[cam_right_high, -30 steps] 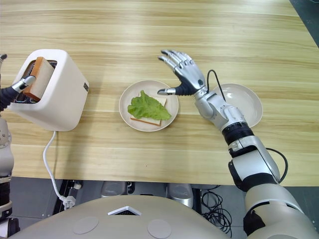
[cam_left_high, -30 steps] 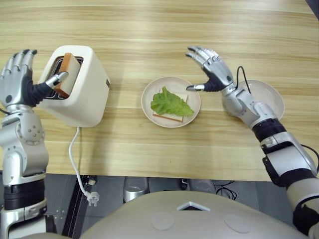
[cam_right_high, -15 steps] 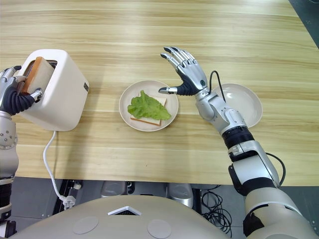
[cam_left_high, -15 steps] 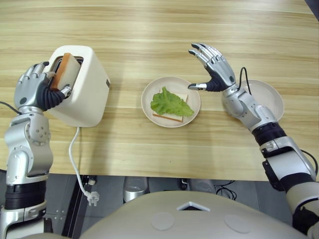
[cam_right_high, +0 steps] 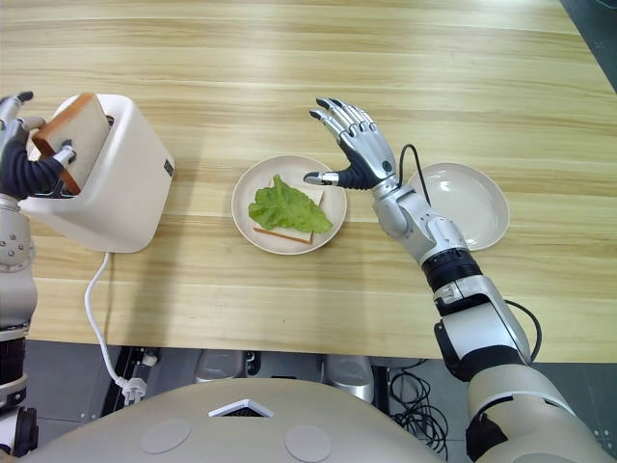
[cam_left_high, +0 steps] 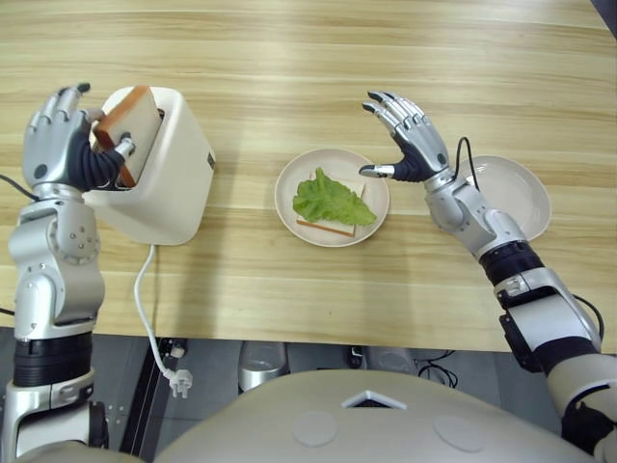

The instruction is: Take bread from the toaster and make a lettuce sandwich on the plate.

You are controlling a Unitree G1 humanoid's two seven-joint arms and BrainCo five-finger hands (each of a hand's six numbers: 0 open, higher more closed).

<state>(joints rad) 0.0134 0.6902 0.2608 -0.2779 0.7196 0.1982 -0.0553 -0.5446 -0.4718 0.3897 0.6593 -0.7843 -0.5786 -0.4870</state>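
Bread slice (cam_left_high: pixel 130 121) was between thumb and fingers of L hand (cam_left_high: pixel 58 135), which were still mostly spread but closing. It sat tilted over the slot of white toaster (cam_left_high: pixel 174 183) at left of table (cam_left_high: pixel 289 58); couldn't tell if its lower edge was clear of the slot. R hand (cam_left_high: pixel 410 135) hovered w/ fingers spread, holding nothing, just beside far-right rim of plate (cam_left_high: pixel 285 193). On plate: lettuce leaf (cam_left_high: pixel 330 201) atop 2nd slice (cam_left_high: pixel 323 228). White bowl (cam_left_high: pixel 521 193) sat right of plate, partly behind R forearm. Toaster cord (cam_left_high: pixel 145 309) ran off table's near edge.
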